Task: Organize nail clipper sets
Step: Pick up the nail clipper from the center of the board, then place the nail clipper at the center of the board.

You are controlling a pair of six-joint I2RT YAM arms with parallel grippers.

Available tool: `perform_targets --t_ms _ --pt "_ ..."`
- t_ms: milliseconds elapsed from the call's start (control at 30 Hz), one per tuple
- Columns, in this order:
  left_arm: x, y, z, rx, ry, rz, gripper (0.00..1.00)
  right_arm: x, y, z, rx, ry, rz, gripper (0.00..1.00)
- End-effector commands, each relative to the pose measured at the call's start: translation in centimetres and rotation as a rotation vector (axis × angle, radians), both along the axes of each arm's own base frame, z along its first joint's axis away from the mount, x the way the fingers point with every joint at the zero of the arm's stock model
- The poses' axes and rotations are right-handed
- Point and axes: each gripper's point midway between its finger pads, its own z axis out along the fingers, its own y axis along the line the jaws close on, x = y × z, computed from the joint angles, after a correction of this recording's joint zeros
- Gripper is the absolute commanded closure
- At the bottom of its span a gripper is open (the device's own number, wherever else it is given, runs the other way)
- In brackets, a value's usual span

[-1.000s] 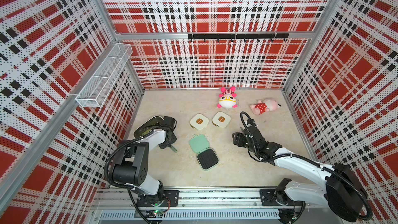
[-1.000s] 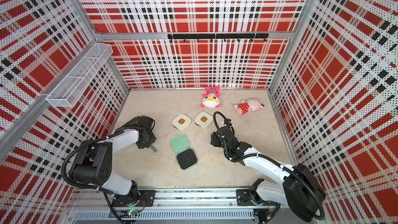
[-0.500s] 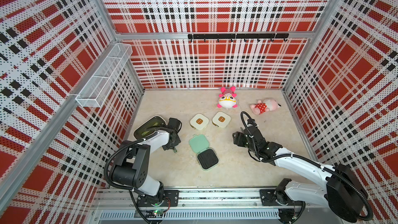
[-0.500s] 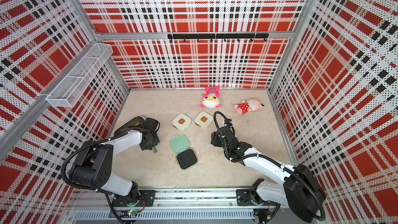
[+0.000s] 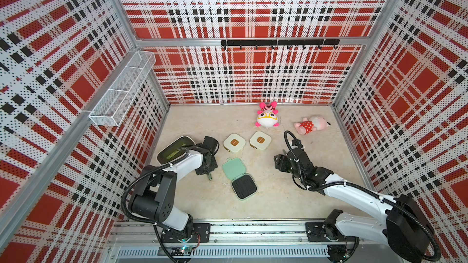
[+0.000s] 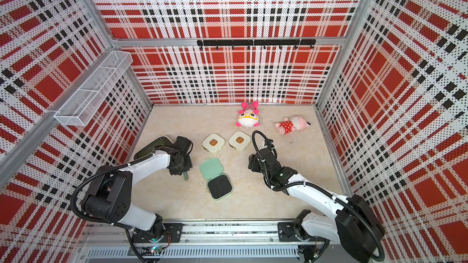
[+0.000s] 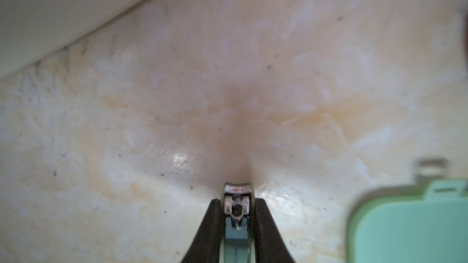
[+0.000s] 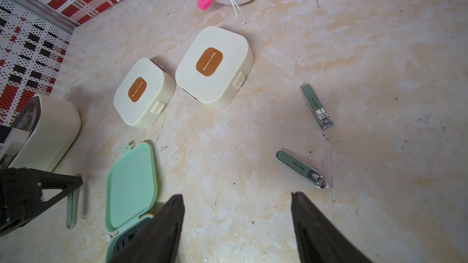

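My left gripper (image 7: 236, 201) is shut on a small green-and-silver nail clipper (image 7: 236, 234), low over the floor just left of the open mint case (image 5: 234, 168). The clipper's end pokes out below the left gripper (image 5: 208, 172) in both top views. The mint case's base with its black ribbed insert (image 5: 244, 187) holds nothing. Two shut cream cases (image 5: 234, 142) (image 5: 260, 140) sit behind it. My right gripper (image 8: 236, 198) hangs open over bare floor. Two more clippers (image 8: 316, 106) (image 8: 301, 168) lie loose ahead of it.
A cream bin with a dark green inside (image 5: 174, 149) stands by the left wall, right behind my left arm. Two pink plush toys (image 5: 267, 117) (image 5: 310, 125) lie near the back wall. A wire basket (image 5: 121, 89) hangs on the left wall.
My left gripper has shut on the clipper and shifted slightly toward the mint case. The right arm has stayed still.
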Motion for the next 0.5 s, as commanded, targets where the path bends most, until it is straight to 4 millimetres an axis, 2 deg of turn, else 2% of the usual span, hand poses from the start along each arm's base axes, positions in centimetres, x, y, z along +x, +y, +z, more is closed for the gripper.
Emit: perform_targets --t_ms 0,167,233,300,367,400,433,467 --pt "1.3 -1.9 4.3 -0.008 -0.081 -0.075 0.84 0.1 -1.3 0.5 -0.027 -0.007 -0.048 0.29" --pt "2.1 -8.3 7.7 -0.066 -0.17 -0.184 0.85 -0.1 -3.0 0.2 -0.037 0.014 -0.12 0.28" --pt "1.7 -11.6 8.2 -0.104 -0.176 -0.231 0.86 -0.3 -3.9 0.1 -0.043 0.023 -0.157 0.25" --pt "1.3 -15.0 8.5 -0.136 -0.188 -0.281 0.86 -0.6 -5.0 -0.2 -0.063 0.043 -0.208 0.16" --pt "0.7 -18.6 8.6 -0.169 -0.193 -0.336 0.86 -1.1 -6.1 -0.4 -0.086 0.056 -0.247 0.12" --pt "0.3 -20.1 8.4 -0.181 -0.191 -0.36 0.85 -1.3 -6.7 -0.5 -0.095 0.06 -0.27 0.09" --pt "-0.1 -21.7 8.1 -0.191 -0.186 -0.387 0.85 -1.7 -7.5 -0.7 -0.102 0.066 -0.303 0.01" --pt "-0.5 -23.1 7.6 -0.2 -0.176 -0.411 0.85 -2.0 -8.1 -0.7 -0.1 0.069 -0.336 0.0"
